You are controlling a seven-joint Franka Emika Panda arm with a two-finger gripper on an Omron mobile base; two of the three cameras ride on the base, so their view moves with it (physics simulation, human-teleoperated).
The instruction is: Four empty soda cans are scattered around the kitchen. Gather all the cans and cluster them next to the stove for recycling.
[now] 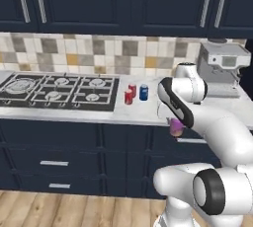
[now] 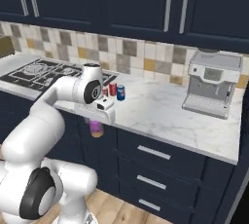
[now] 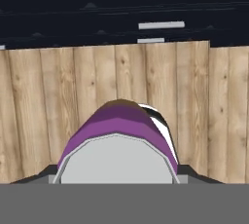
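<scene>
Three cans already stand on the marble counter [image 1: 143, 115] just right of the stove [image 1: 59, 92]: two red cans [image 1: 130, 94] close together and a blue can [image 1: 144, 92] just beside them. The fourth, a purple can [image 1: 176, 127], hangs in the gripper [image 2: 96, 123] above counter height, short of the counter's front edge, out in front of the navy drawers [image 2: 155, 167]. The hand points down: in the hand view the can's silvery top [image 3: 115, 159] sits right against the camera, between the two dark finger tips, with the wooden floor [image 3: 48, 106] beyond it. So the jaws are closed on the purple can, its long axis upright and in line with the hand.

The relation that matters is this: the cluster lies lower than the held can, back over the counter edge and a little toward the stove side. Judging from that, the can is already high enough to travel inward over the counter lip. There is bare marble just in front of the three cans, which looks like the natural spot to set it down upright
</scene>
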